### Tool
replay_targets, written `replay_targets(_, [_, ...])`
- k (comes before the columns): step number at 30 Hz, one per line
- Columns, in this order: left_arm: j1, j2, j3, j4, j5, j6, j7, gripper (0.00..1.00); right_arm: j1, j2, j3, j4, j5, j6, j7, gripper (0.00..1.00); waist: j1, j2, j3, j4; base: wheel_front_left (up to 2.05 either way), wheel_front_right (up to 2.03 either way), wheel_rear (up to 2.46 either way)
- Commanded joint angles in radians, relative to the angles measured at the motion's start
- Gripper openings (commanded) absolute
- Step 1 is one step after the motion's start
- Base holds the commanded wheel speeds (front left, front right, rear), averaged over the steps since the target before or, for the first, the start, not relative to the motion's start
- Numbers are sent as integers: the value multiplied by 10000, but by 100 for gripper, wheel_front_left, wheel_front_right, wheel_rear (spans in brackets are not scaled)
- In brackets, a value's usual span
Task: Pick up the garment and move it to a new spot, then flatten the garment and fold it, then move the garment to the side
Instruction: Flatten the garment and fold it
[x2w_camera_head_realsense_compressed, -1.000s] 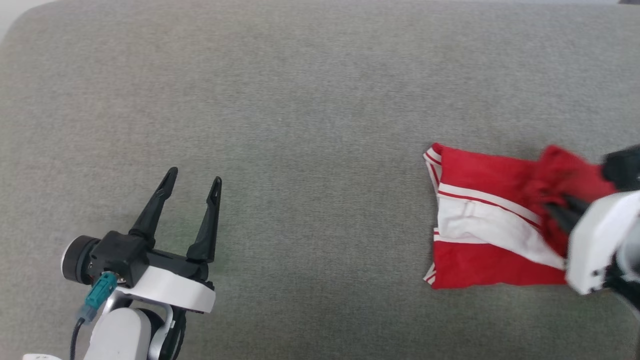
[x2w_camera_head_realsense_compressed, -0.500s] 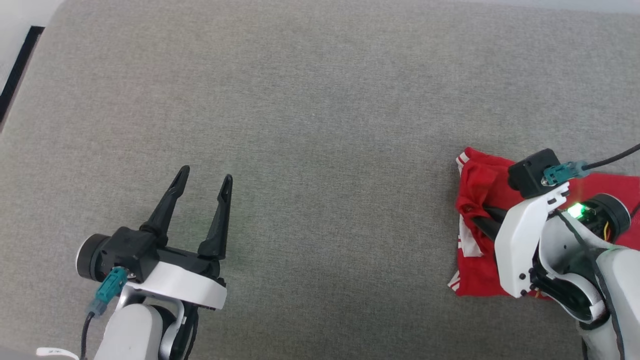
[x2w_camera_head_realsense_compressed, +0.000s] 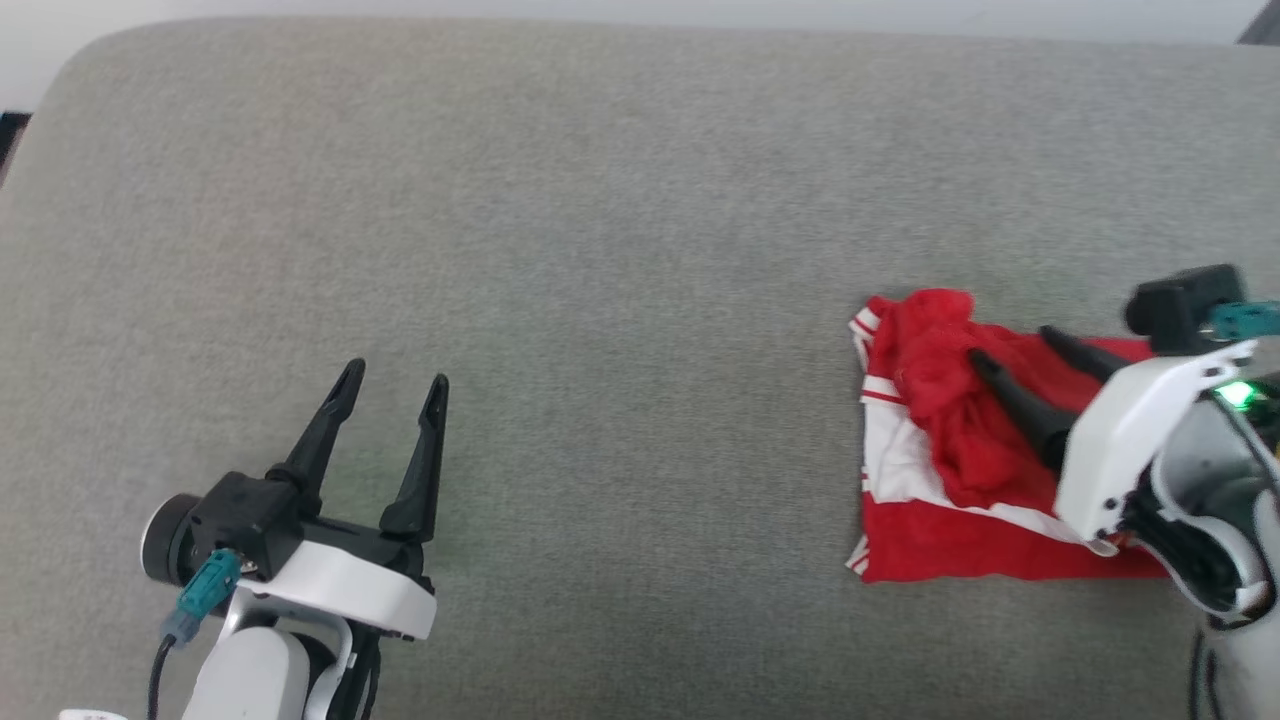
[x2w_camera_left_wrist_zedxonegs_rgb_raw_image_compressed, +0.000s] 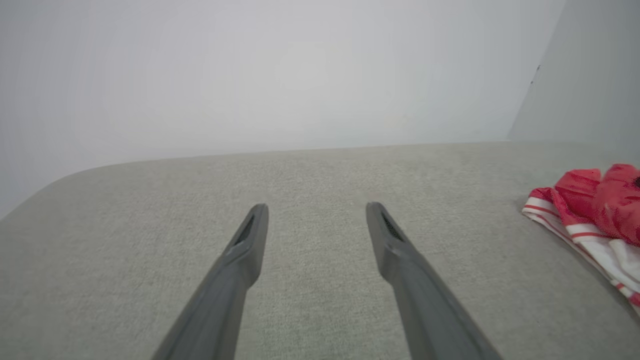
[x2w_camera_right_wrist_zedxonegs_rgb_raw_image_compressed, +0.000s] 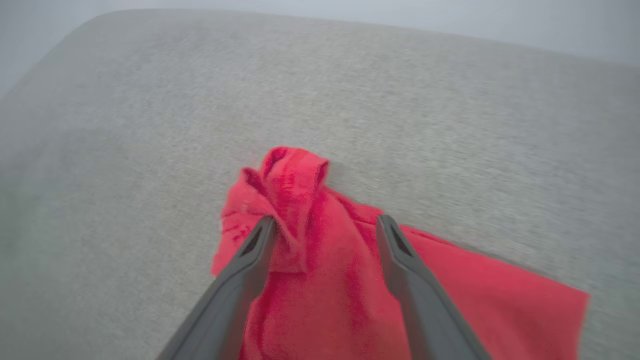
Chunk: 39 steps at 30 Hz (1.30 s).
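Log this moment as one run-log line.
shirt: folded, top layer bunched, on grey cushion, robot's right | right gripper: open, fingers astride the bunched fold | left gripper: open, empty, apart from shirt

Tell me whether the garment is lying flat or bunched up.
Bunched on top. The garment is a folded stack, but a crumpled red hump rises from its upper layer, by the open fingers of the right gripper.

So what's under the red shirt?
The shirt lies on the grey fabric surface. Under its bunched red top fold, a white striped layer peeks out. Anything else beneath is covered.
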Motion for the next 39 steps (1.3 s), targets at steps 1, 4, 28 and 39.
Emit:
replay_targets(1, [138,38,22,58,-123,14,-49,100,89,-52,-110,99,-31,-7,-197,100,0,0,-161,-201,0,0,0])
replay_targets(4, [158,61,60,230,-187,14,-48,100,123,-205,-355,589,-192,-7,-1118,100,0,0,-313,-436,0,0,0])
replay_targets(28, [1649,-206,1777,2,-406,14,-49,100,820,248,-461,3228,-564,-7,-8105,100,0,0,-1356,-1420,0,0,0])
replay_targets(39, [3242,-518,2428,-1258,-174,14,-48,100,2410,604,-1587,2316,-1206,-7,-8008,100,0,0,-1633,-1307,0,0,0])
